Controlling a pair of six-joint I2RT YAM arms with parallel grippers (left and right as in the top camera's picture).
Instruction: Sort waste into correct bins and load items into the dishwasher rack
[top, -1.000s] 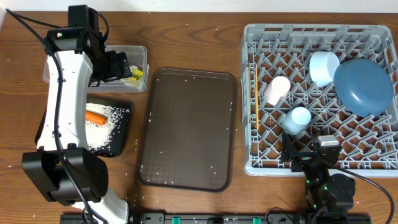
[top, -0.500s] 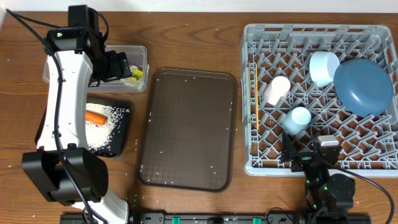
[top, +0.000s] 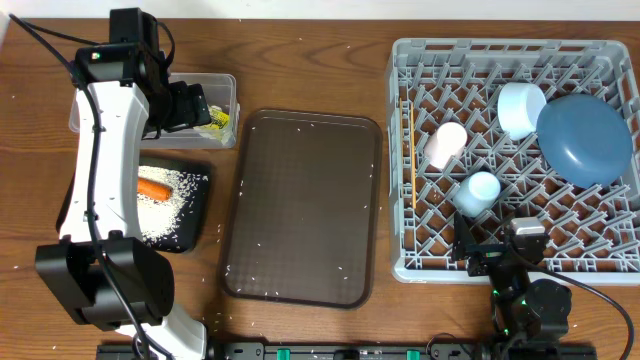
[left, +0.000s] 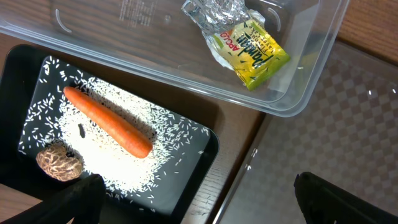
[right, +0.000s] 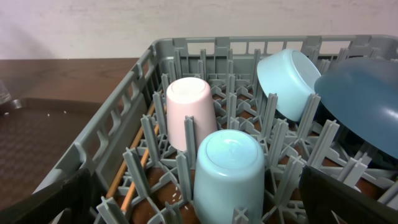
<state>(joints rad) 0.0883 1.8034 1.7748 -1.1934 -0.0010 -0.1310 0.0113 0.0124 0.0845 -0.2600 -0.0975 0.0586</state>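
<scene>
1. The left gripper (left: 208, 198) hangs at the upper left of the overhead view, over the near edge of the clear tub (top: 226, 84). Its jaws are spread wide and there is nothing between them.
2. The wrapper (left: 249, 46), yellow-green with a silver end, lies inside the clear tub toward its right end.
3. Just below the tub in the overhead view sits the black tray (top: 196, 215). The carrot (left: 106, 121) lies slantwise on a bed of white rice (left: 124, 163) in it, and the brown lump (left: 58, 163) sits near the carrot's thinner end.
4. The brown serving tray (top: 300, 205) fills the middle of the table. It has only stray rice grains on it, and more are scattered on the wood around it.
5. The dishwasher rack (top: 510, 48) takes up the right side.
6. In the rack, the dark blue bowl (top: 585, 135) leans at the far right with the light blue bowl (top: 522, 108) tipped on its side beside it.
7. The pink cup (top: 446, 143) and the small light blue cup (top: 479, 192) stand bottom-up among the pegs, and the chopsticks (top: 410, 155) lie along the rack's left wall.
8. The right gripper (right: 199, 205) sits at the lower right, just at the rack's near wall. Its jaws are fully apart and hold nothing.
</scene>
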